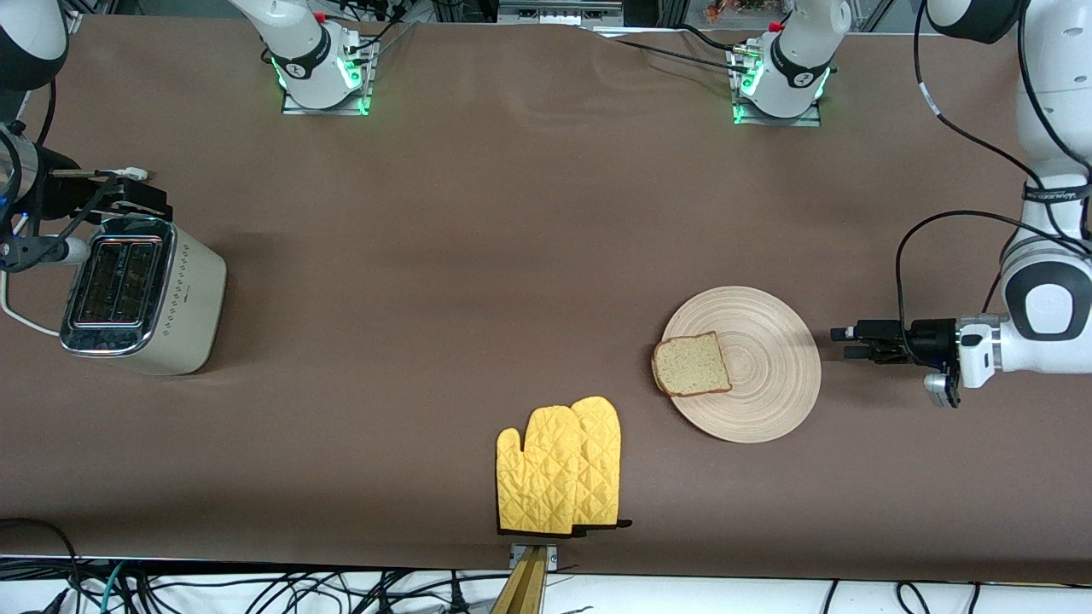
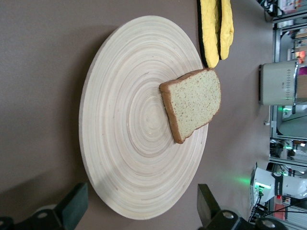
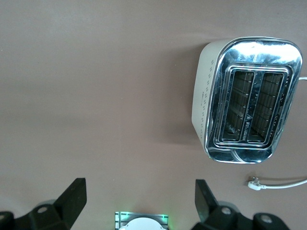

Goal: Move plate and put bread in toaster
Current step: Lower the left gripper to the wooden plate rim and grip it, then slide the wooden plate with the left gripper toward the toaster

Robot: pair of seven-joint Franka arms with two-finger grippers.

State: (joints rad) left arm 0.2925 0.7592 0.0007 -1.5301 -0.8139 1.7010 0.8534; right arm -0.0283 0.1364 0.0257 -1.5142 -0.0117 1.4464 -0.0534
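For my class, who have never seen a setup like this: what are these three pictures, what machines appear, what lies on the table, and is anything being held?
Two robot arms stand at a brown table. One picture looks down from a high camera facing them; the other two come from cameras on each arm's wrist. The left gripper sits beside the plate, fingers open, holding nothing. The bread lies on the plate's edge. The right gripper hovers near the toaster, also open and empty. Yellow oven mitts lie nearer the front camera than the plate.
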